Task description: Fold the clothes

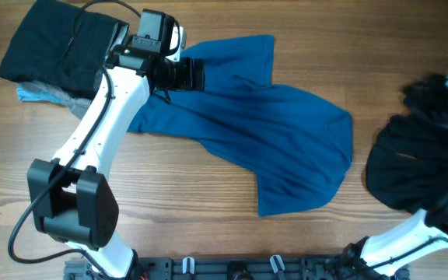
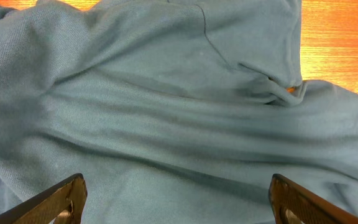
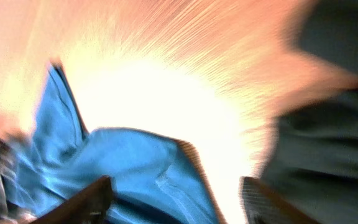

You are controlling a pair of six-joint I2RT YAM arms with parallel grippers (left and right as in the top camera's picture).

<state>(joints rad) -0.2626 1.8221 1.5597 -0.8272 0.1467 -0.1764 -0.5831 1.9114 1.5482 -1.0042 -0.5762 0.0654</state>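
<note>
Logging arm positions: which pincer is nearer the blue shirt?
Left. Left pincer sits over the blue shirt, far-left part; right pincer is beyond its right edge, over a black garment.

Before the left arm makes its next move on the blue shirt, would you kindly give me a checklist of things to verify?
1. Left tool open above the crumpled blue knit shirt: ok, fingers wide apart, nothing between them.
2. Shirt lying flat for folding: not ok, it is bunched and creased.
3. Shirt apart from the black cloth pile at the far left corner: cannot tell, the left arm covers that edge.
4. Shirt apart from the dark rumpled garment on the right: ok, bare wooden table shows between them.
5. Right tool off the shirt: ok, overhead shows it over the dark garment.
6. Right wrist view usable: not ok, heavily blurred.
</note>
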